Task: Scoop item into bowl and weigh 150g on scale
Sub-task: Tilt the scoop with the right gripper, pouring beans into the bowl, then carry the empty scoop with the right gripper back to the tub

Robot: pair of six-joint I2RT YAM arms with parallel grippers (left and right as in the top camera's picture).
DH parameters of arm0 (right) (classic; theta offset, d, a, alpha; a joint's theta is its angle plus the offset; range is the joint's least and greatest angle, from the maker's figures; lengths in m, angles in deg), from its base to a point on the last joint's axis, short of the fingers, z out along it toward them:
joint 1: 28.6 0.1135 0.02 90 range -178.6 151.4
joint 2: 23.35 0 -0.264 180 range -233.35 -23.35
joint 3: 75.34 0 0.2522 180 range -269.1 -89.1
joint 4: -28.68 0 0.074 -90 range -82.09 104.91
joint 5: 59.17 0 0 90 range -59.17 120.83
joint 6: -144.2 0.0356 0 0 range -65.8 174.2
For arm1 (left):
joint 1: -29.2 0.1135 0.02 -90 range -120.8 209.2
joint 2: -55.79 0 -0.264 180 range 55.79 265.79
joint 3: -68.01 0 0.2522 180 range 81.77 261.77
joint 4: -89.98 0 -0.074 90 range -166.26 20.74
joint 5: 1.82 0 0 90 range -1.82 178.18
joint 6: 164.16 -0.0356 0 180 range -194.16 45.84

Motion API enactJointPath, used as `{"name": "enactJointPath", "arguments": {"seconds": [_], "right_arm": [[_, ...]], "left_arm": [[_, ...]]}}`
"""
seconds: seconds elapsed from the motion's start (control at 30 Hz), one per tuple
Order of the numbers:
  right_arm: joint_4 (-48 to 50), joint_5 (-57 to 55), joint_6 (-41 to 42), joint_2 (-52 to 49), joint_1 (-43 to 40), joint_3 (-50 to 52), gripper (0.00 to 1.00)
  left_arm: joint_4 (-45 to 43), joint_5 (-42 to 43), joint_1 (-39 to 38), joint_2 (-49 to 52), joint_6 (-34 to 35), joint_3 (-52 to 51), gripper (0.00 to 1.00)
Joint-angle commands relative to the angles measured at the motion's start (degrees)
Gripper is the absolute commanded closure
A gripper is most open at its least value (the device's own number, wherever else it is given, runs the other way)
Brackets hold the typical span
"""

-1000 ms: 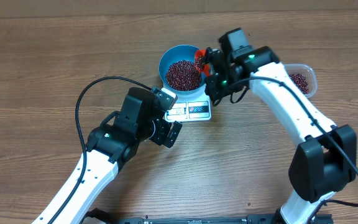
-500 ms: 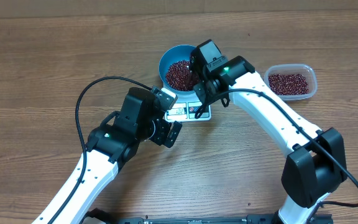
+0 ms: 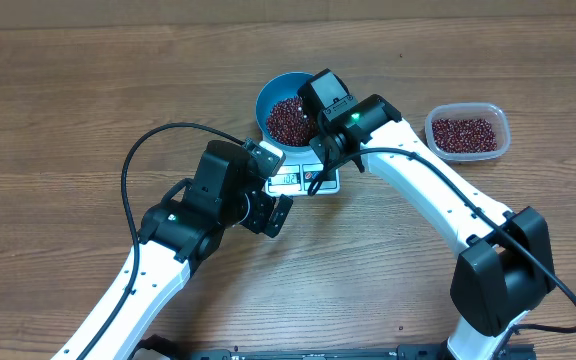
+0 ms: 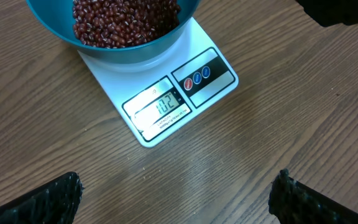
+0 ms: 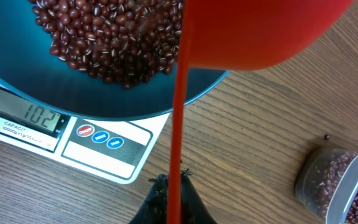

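Note:
The blue bowl stands on the white scale, holding a heap of red-brown beans. The scale's display reads 102. My right gripper is shut on the thin handle of a red scoop, which hangs over the bowl's right side above the beans; the scoop's inside is hidden. In the overhead view the right gripper covers the scoop. My left gripper is open over bare wood just in front of the scale, holding nothing, as the overhead view of the left gripper also shows.
A clear plastic tub with more beans sits to the right of the bowl, and shows at the lower right of the right wrist view as the tub. A black cable loops left of the left arm.
My right arm has swung left from the bowl's right rim to over the bowl, taking the red scoop with it and uncovering the tub. The left arm has not moved.

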Motion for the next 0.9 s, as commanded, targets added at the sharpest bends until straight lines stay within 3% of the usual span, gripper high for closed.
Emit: {"name": "enactJointPath", "arguments": {"seconds": [0.0,0.37,0.87], "right_arm": [[0.22,-1.03,-0.17,-0.33,0.39,-1.49,0.96],[0.5,0.24,-0.13,-0.33,0.37,-1.51,0.96],[-2.71,21.88,-0.11,8.17,-9.7,-1.55,0.96]], "left_arm": [[-0.02,-0.37,0.31,0.2,-0.52,1.18,0.0],[-0.02,-0.37,0.31,0.17,-0.52,1.18,0.0],[-0.02,-0.37,0.31,0.2,-0.52,1.18,0.01]]}}
